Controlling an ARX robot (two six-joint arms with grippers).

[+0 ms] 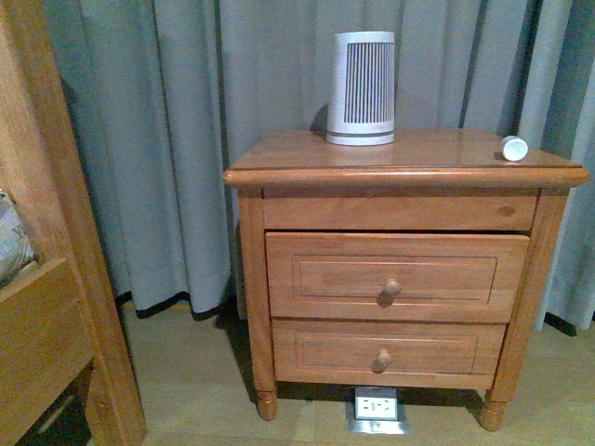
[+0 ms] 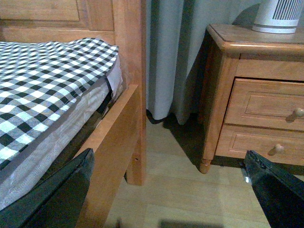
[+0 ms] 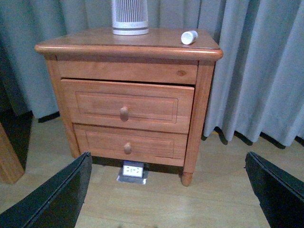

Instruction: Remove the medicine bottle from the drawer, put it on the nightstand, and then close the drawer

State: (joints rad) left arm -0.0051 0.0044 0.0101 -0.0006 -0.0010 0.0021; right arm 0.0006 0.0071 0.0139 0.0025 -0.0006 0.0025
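The medicine bottle (image 1: 514, 148) lies on its side on the nightstand (image 1: 307, 169) top, near the right edge; it also shows in the right wrist view (image 3: 188, 37). The upper drawer (image 1: 395, 277) is shut, its round knob (image 1: 391, 289) in front; it also shows in the right wrist view (image 3: 126, 105). Neither gripper shows in the front view. My left gripper (image 2: 171, 190) is open and empty, high beside the bed, back from the nightstand (image 2: 247, 57). My right gripper (image 3: 168, 190) is open and empty, back from the nightstand (image 3: 71, 52), facing its front.
A ribbed white-and-grey cylinder (image 1: 361, 88) stands on the nightstand top. The lower drawer (image 1: 386, 353) is shut. A floor socket (image 1: 376, 409) sits under the nightstand. A wooden bed frame (image 1: 56, 279) with a checked mattress (image 2: 47, 80) stands left. Grey curtains (image 1: 167, 139) hang behind.
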